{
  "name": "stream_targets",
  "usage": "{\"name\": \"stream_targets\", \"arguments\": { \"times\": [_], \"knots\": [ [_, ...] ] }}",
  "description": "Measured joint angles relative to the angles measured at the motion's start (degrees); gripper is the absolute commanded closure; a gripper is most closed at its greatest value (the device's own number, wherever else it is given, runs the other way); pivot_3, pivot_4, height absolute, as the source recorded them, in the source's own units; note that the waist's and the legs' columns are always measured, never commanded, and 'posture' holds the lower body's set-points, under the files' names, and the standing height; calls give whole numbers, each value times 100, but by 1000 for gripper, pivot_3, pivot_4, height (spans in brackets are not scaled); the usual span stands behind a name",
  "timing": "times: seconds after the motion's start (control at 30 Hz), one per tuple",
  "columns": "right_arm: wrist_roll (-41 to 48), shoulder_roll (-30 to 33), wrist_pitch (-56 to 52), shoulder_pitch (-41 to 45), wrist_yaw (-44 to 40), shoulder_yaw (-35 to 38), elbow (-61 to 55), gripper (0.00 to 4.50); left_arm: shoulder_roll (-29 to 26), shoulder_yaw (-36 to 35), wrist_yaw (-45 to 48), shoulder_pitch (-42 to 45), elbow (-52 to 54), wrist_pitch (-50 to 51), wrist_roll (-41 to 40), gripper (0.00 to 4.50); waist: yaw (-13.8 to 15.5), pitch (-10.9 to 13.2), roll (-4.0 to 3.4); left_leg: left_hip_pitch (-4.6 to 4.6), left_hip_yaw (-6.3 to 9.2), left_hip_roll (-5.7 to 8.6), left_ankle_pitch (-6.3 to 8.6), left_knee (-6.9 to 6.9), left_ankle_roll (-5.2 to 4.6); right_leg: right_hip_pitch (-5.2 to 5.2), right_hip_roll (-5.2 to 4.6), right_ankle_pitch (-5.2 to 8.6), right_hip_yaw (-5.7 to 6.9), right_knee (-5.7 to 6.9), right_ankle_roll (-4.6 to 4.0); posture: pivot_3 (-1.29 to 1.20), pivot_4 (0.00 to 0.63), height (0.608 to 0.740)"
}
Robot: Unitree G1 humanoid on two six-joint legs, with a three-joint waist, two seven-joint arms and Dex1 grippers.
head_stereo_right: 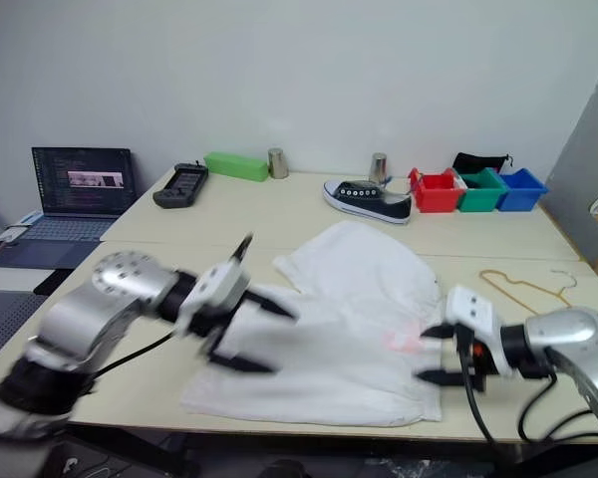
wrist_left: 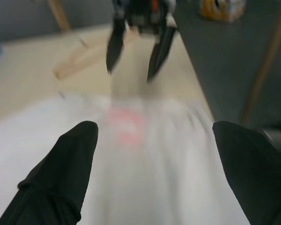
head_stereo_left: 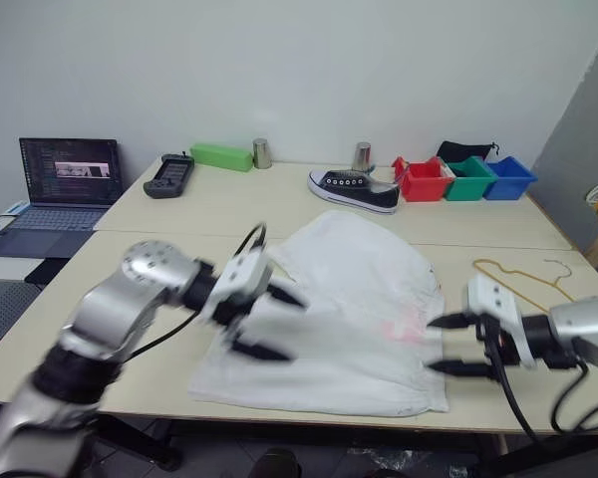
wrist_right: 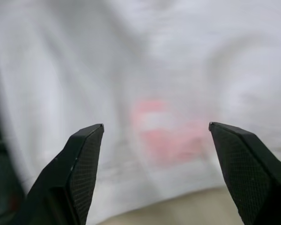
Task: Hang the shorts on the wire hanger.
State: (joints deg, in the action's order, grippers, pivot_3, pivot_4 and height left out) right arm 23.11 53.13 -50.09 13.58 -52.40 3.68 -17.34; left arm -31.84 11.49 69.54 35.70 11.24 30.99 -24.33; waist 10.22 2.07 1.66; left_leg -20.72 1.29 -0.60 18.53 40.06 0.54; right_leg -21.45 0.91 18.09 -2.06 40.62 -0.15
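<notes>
- L gripper (head_stereo_left: pixel 271 322): fingers spread wide, holding nothing, hovering over the near-left part of the shorts (head_stereo_left: pixel 349 299).
- R gripper (head_stereo_left: pixel 448 345): fingers also spread, empty, pointing in at the shorts' near-right edge, just beside the faint red print (head_stereo_left: pixel 404 329).
- Shorts: white, lying flat and crumpled on the counter (head_stereo_left: pixel 159 259), between the 2 grippers, near the front edge.
- Wire hanger (head_stereo_left: pixel 523 279): flat on the counter to the right of the shorts, apart from them, hook toward the right edge.
- Further back: black-and-white sneaker (head_stereo_left: pixel 354 189), w/ a metal cup (head_stereo_left: pixel 362 156) behind it.
- Back right: red bin (head_stereo_left: pixel 424 181), green bin (head_stereo_left: pixel 468 179), blue bin (head_stereo_left: pixel 508 177) in a row.
- Back left: green box (head_stereo_left: pixel 221 156), 2nd metal cup (head_stereo_left: pixel 262 152), black handheld controller (head_stereo_left: pixel 169 175).
- Far left: open laptop (head_stereo_left: pixel 65 184) on a lower surface.
</notes>
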Motion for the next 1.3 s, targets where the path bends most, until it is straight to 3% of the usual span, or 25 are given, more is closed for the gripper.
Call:
{"name": "stream_targets", "arguments": {
  "times": [0.2, 0.37, 0.57, 0.83, 1.07, 1.3],
  "knots": [
    [-1113, -192, 525, 1192, 1610, 184, 2868, 697, 1059, 454, -908, 23, -526, -371, 500, 333, -104, -3, -8, -17, -20, -2, -1, -8, 2, -38, -7, -1, -38, -1, -2, 175, 0, 740],
    [-1554, -306, 1356, 2207, 1494, -113, 5076, 697, 1420, 685, -1026, -10, -676, -487, 561, 333, -278, -6, -14, -6, -23, -6, -2, -10, 0, -35, 0, 1, -41, 16, -7, 179, 0, 740],
    [-1959, -498, 1936, 3095, 1230, -374, 7448, 697, 1422, 796, -996, -60, -625, -491, 549, 333, -452, -12, -33, -3, -29, -7, -3, -13, 0, -35, 1, 2, -46, 21, -9, 212, 0, 740],
    [-2001, -537, 1956, 3685, 991, -229, 8769, 697, 1192, 843, -968, -314, -172, -256, 494, 333, -447, -12, -35, -3, -29, -7, -4, -13, 1, -35, 0, 3, -48, 22, -11, 256, 0, 740],
    [-2086, -632, 1981, 3766, 1021, -158, 9019, 697, 1154, 842, -1028, -350, 17, -135, 460, 333, -348, -11, -37, -5, -29, -4, -4, -13, 1, -34, -2, 3, -48, 19, -11, 280, 0, 740],
    [-2610, -632, 2788, 3515, 1306, -414, 9120, 697, 1118, 832, -1098, -380, 173, -37, 409, 333, -287, -10, -39, -5, -31, -3, -4, -13, 1, -34, -2, 3, -50, 18, -11, 292, 0, 740]
  ]
}}
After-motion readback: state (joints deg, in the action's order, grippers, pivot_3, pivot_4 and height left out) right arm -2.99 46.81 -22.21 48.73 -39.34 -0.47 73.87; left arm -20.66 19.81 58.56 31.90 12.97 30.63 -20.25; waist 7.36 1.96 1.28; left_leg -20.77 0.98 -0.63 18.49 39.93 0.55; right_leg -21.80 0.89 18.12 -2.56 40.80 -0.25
